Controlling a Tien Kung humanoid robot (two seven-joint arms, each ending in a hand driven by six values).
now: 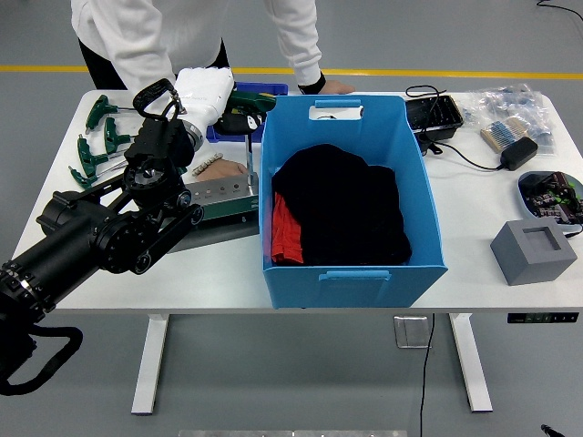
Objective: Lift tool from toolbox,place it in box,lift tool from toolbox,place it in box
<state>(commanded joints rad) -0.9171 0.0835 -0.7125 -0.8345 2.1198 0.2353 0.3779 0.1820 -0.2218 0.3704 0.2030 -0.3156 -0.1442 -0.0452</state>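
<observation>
Reaching in from the bench's [228, 278] near-left corner, the robot's black left arm ends in a white-gloved left hand [204, 95] raised over the far-left part of the bench, just left of the blue box [351, 264]. Its fingers are closed on a tool [244, 121] with a green handle and a thin metal shaft, which hangs from the hand clear of the surface, above the toolbox [219, 202] and close to the box's far-left corner, outside its rim. The toolbox is a low grey-and-green case lying on the bench against the box's left wall, partly hidden by the arm. A small blue tray [262, 91] sits behind the hand near the far edge.

The blue box stands open in the middle of the bench; inside lie a black cloth [342, 214] and, at its left side, a red item [284, 232].

Several green T-handled keys [98, 137] lie near the left edge. Toward the right edge are a black tray [433, 116], a black adapter [516, 152] with its cable, clear bags of small parts [510, 109], a round dish [551, 193] and a grey block [534, 250] with a square recess.

A person in a white top stands at the far side, one hand [330, 86] resting on the far edge behind the box. The robot's right arm is out of view.
</observation>
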